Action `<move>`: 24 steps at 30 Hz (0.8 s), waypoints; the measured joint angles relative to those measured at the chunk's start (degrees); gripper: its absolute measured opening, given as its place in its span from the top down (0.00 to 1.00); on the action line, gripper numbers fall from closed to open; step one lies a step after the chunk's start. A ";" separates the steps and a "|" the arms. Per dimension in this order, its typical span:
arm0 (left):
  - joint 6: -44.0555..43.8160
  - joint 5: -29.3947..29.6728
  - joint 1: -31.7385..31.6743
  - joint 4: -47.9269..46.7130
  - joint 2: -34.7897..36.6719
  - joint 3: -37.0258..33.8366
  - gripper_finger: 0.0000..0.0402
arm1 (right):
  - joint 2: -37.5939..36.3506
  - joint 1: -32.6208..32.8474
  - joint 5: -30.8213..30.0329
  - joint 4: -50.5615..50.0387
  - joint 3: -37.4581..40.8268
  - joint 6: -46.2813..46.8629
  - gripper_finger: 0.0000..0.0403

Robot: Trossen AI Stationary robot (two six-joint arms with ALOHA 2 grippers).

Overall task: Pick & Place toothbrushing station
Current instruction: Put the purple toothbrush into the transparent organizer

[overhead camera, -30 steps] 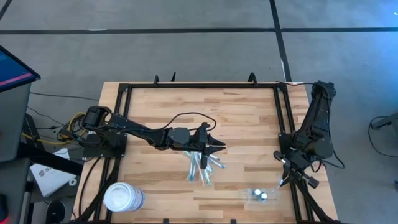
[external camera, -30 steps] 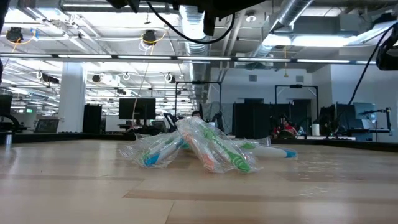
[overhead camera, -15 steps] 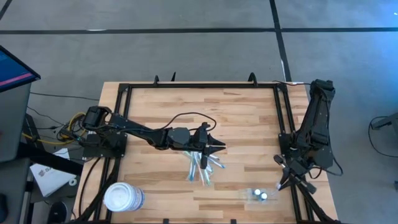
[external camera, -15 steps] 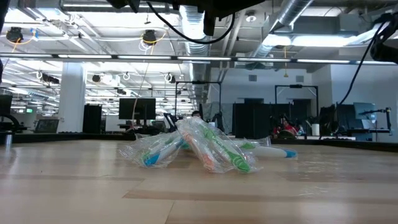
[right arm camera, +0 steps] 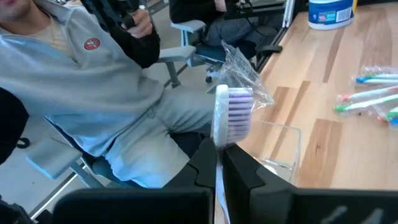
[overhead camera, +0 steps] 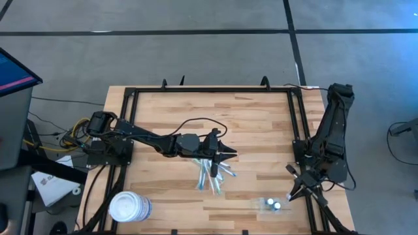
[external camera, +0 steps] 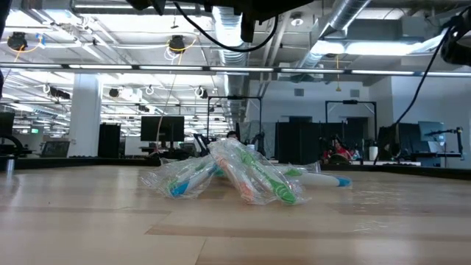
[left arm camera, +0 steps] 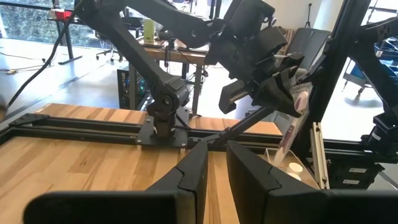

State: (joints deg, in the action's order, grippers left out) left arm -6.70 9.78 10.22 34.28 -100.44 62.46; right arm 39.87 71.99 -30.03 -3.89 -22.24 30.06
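The toothbrushing station (overhead camera: 270, 204) is a small see-through holder resting on its base near the table's near right corner; it also shows in the right wrist view (right arm camera: 281, 147). My right gripper (overhead camera: 292, 190) hovers just right of it, shut on a wrapped toothbrush (right arm camera: 232, 117). A pile of wrapped toothbrushes (overhead camera: 212, 173) lies at mid-table. My left gripper (overhead camera: 230, 155) hangs level above the pile's far end, open by a narrow gap (left arm camera: 216, 152) with nothing in it. My right gripper pinches the wrapped toothbrush between its two fingers, just behind the purple-and-white bristle head (right arm camera: 231, 127), which sticks out past the fingertips with clear wrapper flaring off it. The handle (left arm camera: 288, 135) hangs down below the fingers. The toothbrush is lifted clear of table and holder.
A large white round tub (overhead camera: 129, 207) stands at the near left corner. Black frame rails (overhead camera: 298, 130) run along the table's edges. A seated person in a grey top (right arm camera: 93, 93) is just off the table's near side, close to my right arm.
My right gripper has moved a little toward the table's near edge and down, toward the holder, turning slightly, with the toothbrush still held. The left arm and the pile have stayed put.
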 joint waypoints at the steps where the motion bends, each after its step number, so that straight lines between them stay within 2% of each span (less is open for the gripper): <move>1: 0.00 0.00 0.00 0.00 0.00 0.00 0.87 | 0.32 0.00 -0.04 0.06 0.00 0.02 1.00; 7: 0.00 0.00 0.00 0.00 0.00 0.00 0.87 | 1.04 0.00 -0.58 -0.14 0.00 1.69 0.98; 15: 0.00 0.00 0.00 0.00 0.00 0.00 0.87 | 0.95 0.00 -1.41 -1.33 0.00 3.51 0.88; 24: 0.00 0.00 0.00 0.00 0.00 0.00 0.87 | 0.99 0.00 -1.53 -2.17 0.00 5.99 0.86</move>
State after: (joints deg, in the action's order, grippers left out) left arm -6.70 9.78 10.22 34.28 -100.44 62.46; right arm 40.86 71.99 -31.56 -6.07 -22.24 36.05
